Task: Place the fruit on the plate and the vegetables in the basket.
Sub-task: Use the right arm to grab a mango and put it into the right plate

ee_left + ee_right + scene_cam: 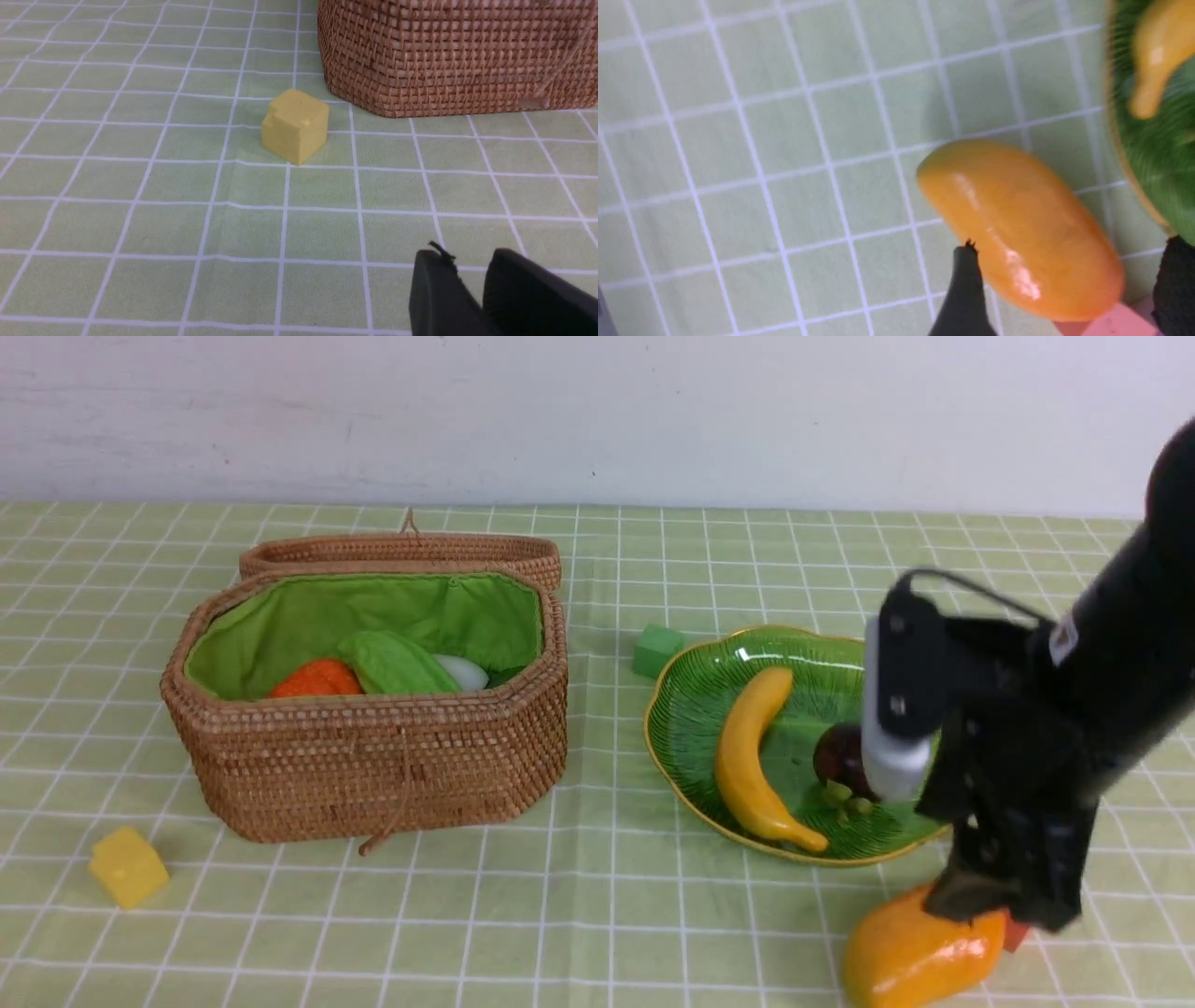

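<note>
The orange mango (910,957) lies on the cloth in front of the plate (691,709). My right gripper (994,896) is lowered over its end and stands open. In the right wrist view the mango (1017,228) sits between the two fingers of this gripper (1071,245), with a gap on one side. The banana (752,765) and the dark mangosteen (837,756) rest on the plate. The basket (373,756) holds the pumpkin (316,679), the green gourd (397,663) and the white radish (462,672). My left gripper (460,254) hangs narrowly open and empty over the cloth.
A yellow cube (128,866) sits at the front left, near the basket's corner (448,51). A green cube (656,650) lies between basket and plate. A red cube (1106,324) touches the mango's end. The basket's lid (401,553) hangs open behind it.
</note>
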{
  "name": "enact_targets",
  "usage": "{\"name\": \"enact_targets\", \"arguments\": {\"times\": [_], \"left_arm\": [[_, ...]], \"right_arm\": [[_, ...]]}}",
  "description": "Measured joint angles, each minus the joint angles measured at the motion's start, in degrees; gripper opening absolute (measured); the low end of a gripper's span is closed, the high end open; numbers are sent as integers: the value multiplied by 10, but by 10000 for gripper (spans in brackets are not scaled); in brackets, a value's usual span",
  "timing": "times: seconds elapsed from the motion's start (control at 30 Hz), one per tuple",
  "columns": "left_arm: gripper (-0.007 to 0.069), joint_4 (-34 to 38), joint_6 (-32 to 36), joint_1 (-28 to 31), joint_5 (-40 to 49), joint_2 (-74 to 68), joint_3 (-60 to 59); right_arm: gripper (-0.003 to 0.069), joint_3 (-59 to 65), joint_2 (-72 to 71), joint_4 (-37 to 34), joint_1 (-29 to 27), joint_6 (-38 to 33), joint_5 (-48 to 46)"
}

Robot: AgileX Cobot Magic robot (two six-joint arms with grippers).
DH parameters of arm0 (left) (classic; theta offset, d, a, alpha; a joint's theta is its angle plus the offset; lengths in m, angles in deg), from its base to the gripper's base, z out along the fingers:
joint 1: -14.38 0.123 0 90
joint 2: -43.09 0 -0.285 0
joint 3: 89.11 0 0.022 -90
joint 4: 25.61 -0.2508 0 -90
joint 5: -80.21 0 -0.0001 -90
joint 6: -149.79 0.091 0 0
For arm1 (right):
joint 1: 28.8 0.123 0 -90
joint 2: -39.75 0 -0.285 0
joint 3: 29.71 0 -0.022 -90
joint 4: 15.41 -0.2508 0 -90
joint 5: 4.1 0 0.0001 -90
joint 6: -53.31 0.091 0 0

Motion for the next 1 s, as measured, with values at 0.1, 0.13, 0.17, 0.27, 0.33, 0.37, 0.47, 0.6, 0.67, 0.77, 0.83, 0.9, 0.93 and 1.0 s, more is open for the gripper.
{"name": "enact_targets", "arguments": {"times": [0.1, 0.13, 0.17, 0.27, 0.33, 0.37, 0.47, 0.6, 0.67, 0.77, 0.83, 0.9, 0.93, 1.0], "left_arm": [[165, 0, 0, 0, 0, 0, 0], [165, 0, 0, 0, 0, 0, 0], [165, 0, 0, 0, 0, 0, 0], [165, 0, 0, 0, 0, 0, 0], [165, 0, 0, 0, 0, 0, 0], [165, 0, 0, 0, 0, 0, 0], [165, 0, 0, 0, 0, 0, 0], [165, 0, 0, 0, 0, 0, 0], [165, 0, 0, 0, 0, 0, 0], [165, 1, 0, 0, 0, 0, 0], [165, 1, 0, 0, 0, 0, 0], [165, 1, 0, 0, 0, 0, 0], [165, 1, 0, 0, 0, 0, 0], [165, 1, 0, 0, 0, 0, 0]], "right_arm": [[505, 73, 0, 26, 0, -70, 73], [505, 95, 0, 38, 0, -91, 104], [505, 106, 0, 48, 0, -106, 131], [505, 148, 12, 86, 0, -135, 223], [505, 154, 27, 98, 0, -137, 243], [508, 152, 41, 108, 0, -140, 247], [509, 145, 58, 112, 0, -142, 244], [493, 135, 69, 116, 8, -142, 231], [493, 134, 69, 123, 14, -135, 228], [493, 128, 69, 134, 23, -122, 219], [493, 127, 68, 136, 26, -119, 216], [492, 127, 60, 137, 29, -118, 215], [492, 127, 60, 137, 29, -118, 215], [486, 130, 52, 127, 32, -118, 211]]}}
